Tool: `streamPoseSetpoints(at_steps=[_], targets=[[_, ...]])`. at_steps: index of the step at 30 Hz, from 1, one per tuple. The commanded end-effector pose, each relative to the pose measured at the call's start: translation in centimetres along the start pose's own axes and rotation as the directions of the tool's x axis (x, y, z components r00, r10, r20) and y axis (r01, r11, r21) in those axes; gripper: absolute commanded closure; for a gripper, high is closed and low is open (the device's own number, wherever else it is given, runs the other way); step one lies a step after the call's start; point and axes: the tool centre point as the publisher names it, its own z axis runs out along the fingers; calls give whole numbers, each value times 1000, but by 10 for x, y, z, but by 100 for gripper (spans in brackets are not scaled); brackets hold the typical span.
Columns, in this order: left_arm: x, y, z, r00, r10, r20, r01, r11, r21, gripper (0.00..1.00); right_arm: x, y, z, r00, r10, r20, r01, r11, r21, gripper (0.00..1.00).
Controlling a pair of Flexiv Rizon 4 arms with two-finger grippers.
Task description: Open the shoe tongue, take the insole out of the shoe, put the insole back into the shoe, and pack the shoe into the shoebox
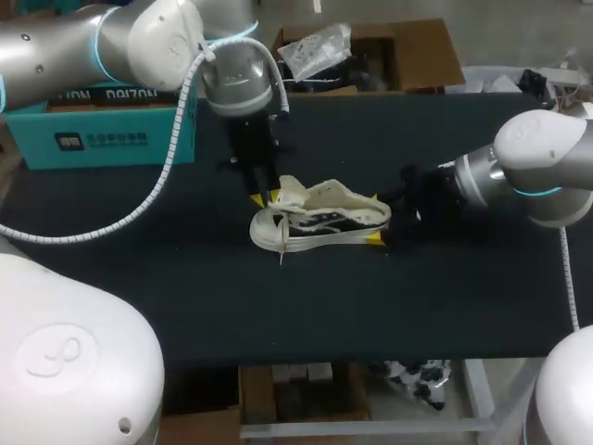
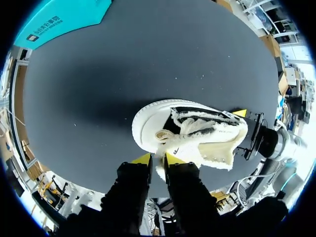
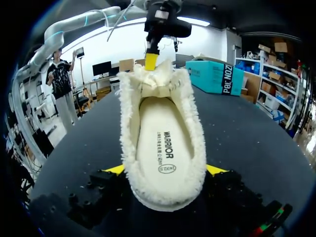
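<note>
A low white-soled shoe (image 1: 320, 222) with fleece lining lies on the black table, toe toward my left arm. Its tongue (image 3: 150, 81) is folded up and forward over the toe. The pale insole (image 3: 160, 148) lies flat inside the shoe. My left gripper (image 2: 157, 159) hangs over the toe, its fingers a little apart with the tongue's fleecy edge loose between them. My right gripper (image 3: 165, 170) straddles the heel, with a yellow tip against each side. The teal shoebox (image 1: 102, 134) stands at the table's back left.
The black table (image 1: 185, 297) has bare surface in front of the shoe and between the shoe and the shoebox. A white cable (image 1: 139, 209) from my left arm loops over the table's left part.
</note>
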Motion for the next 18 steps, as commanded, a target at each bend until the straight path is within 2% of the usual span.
streamPoseSetpoints(at_steps=[1, 2, 4, 6, 7, 8, 9, 10, 11, 13, 14, 15, 16, 17, 18], targets=[[-2, 18, -39, 992, 121, -38, -120, 992, 33, 15, -2, -5, 0, 1000, -1, 0, 1, 1000, -4, 100], [-1, 21, -48, 985, 167, -39, -165, 985, 38, 18, -2, -5, 0, 1000, -1, 0, 1, 1000, -4, 100], [2, 26, -64, 970, 244, -8, -243, 968, 62, 44, -2, -5, 0, 1000, -1, 0, 1, 1000, -4, 100], [9, 28, -76, 931, 362, 40, -363, 930, 50, 60, -2, -5, 0, 1000, -1, 0, 1, 1000, -4, 100], [12, 29, -81, 914, 402, 59, -406, 911, 71, 76, -2, -5, 0, 1000, -1, 0, 1, 1000, -4, 100], [16, 29, -85, 876, 474, 88, -479, 876, 55, 100, -2, -5, 0, 1000, -1, 0, 1, 1000, -4, 100], [21, 30, -88, 826, 551, 115, -557, 830, 24, 100, -2, -5, 0, 1000, -1, 0, 1, 1000, -4, 100], [25, 29, -90, 791, 596, 135, -604, 796, 25, 100, -2, -5, 0, 1000, -1, 0, 1, 1000, -4, 100], [29, 30, -90, 690, 705, 165, -713, 701, -16, 100, -2, -5, 0, 1000, -1, 0, 1, 1000, -4, 100], [36, 30, -90, 505, 848, 163, -843, 524, -118, 100, -2, -5, 0, 1000, -1, 0, 1, 1000, -4, 100], [39, 31, -90, 329, 935, 133, -918, 350, -186, 100, -2, -5, 0, 1000, -1, 0, 1, 1000, -4, 100], [42, 29, -90, 138, 989, 51, -960, 147, -238, 100, -2, -5, 0, 1000, -1, 0, 1, 1000, -4, 100], [44, 28, -89, 52, 998, 29, -960, 59, -273, 100, -2, -5, 0, 1000, -1, 0, 1, 1000, -4, 100], [49, 25, -87, -22, 999, 31, -944, -10, -330, 100, -2, -5, 0, 1000, -1, 0, 1, 1000, -4, 100], [59, 20, -85, 90, 991, 94, -933, 117, -340, 100, -2, -5, 0, 1000, -1, 0, 1, 1000, -4, 100]])
